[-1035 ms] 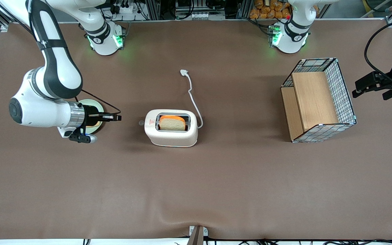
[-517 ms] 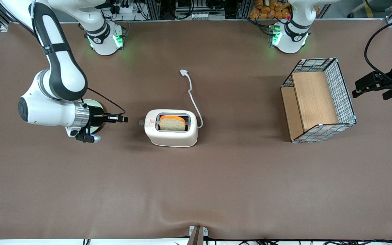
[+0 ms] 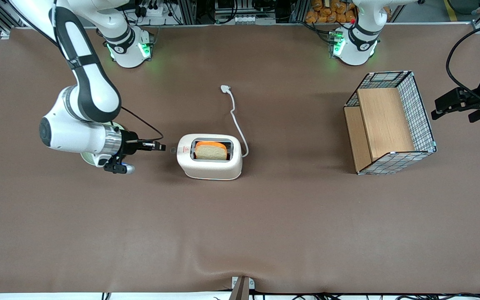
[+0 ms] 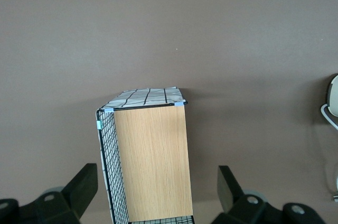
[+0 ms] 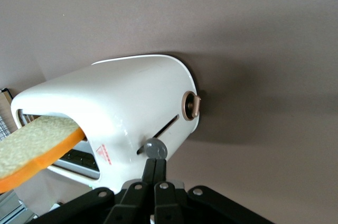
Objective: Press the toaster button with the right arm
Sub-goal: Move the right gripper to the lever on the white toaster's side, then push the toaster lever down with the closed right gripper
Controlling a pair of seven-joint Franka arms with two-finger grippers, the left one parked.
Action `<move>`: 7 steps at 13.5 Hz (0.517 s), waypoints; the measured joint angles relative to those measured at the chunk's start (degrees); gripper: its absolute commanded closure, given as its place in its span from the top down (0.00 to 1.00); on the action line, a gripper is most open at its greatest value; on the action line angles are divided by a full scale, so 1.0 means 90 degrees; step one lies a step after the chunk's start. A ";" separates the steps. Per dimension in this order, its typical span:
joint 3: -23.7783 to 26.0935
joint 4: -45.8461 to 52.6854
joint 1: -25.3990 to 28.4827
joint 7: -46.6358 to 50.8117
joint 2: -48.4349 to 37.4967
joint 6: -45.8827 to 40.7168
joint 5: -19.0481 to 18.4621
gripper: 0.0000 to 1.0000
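Note:
The white toaster (image 3: 209, 156) stands mid-table with a slice of bread (image 3: 211, 151) on an orange piece in its slot. A red triangle sticker (image 3: 185, 148) marks its top at the end toward the working arm. The small grey round button (image 3: 173, 149) sticks out of that short end, and in the right wrist view the button (image 5: 155, 149) sits at the foot of a slanted slot. My right arm's gripper (image 3: 162, 146) is shut with nothing held, level with the button, its fingertips (image 5: 155, 164) just short of it or touching it. A white cord (image 3: 236, 118) runs from the toaster to a plug.
A pale green plate (image 3: 88, 157) lies under the right arm's wrist. A wire basket with wooden panels (image 3: 390, 123) stands toward the parked arm's end of the table. A copper-coloured dial (image 5: 190, 105) sits on the toaster's end beside the button's slot.
The right arm has carried the shut gripper sideways toward the toaster, closing the gap to the button. The toaster and bread have not moved.

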 measured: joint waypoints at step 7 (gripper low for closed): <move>0.0002 0.0001 0.0047 -0.0131 0.0145 0.0056 0.0261 0.00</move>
